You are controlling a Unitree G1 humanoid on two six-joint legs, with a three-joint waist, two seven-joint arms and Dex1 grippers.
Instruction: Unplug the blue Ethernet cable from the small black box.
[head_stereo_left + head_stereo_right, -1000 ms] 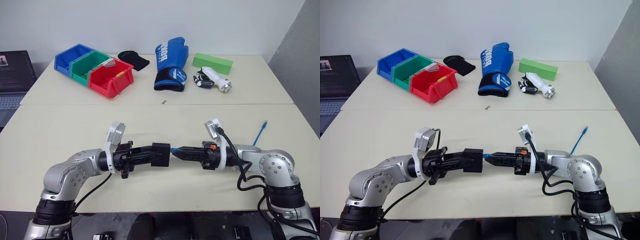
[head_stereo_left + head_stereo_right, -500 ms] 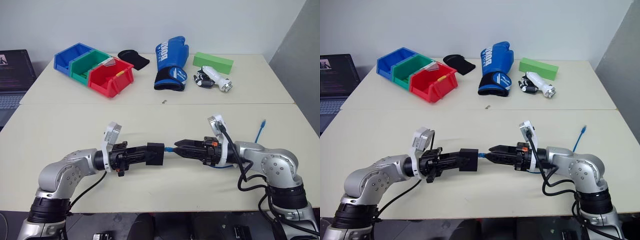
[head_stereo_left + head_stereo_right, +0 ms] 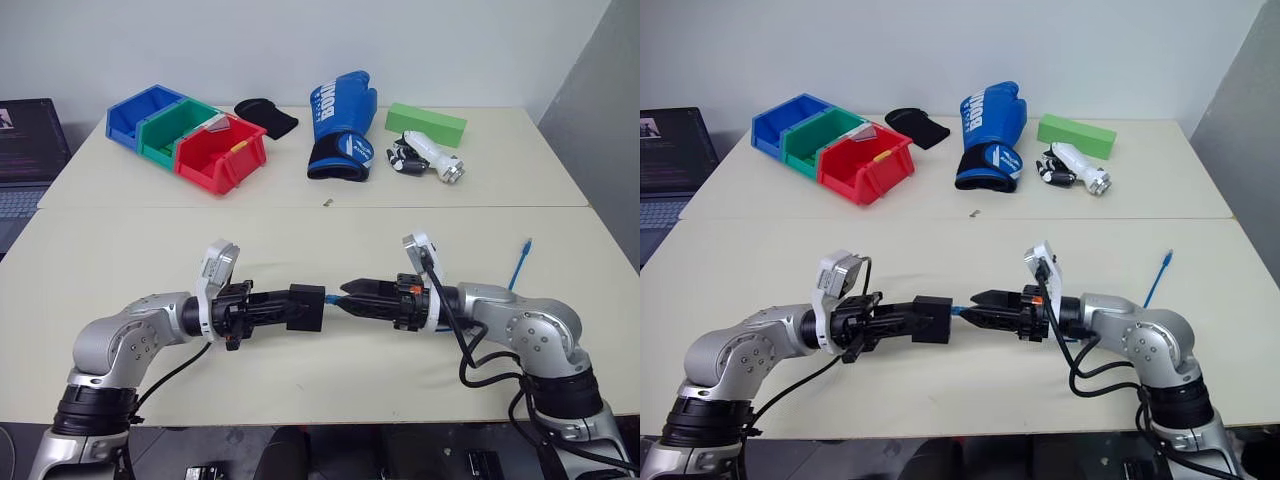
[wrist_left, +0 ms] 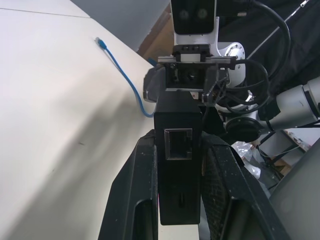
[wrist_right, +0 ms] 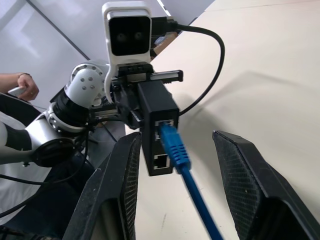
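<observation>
A cream tabletop (image 3: 120,250), two slabs joined at a seam, stands before a pale wall, with a laptop (image 3: 25,150) off its left edge. At the back lie blue, green and red bins (image 3: 190,135), a black cloth (image 3: 268,118), a blue boxing glove (image 3: 342,125) and a green block (image 3: 426,124). In front, the left gripper (image 3: 300,307) is clamped on the small black box (image 3: 306,306). The blue Ethernet cable (image 5: 175,150) is plugged into the box and passes between the spread fingers of the right gripper (image 3: 350,297), its far plug lying near the tabletop's right edge.

Blue Ethernet cable (image 5: 180,165) cut off at frame edge
</observation>
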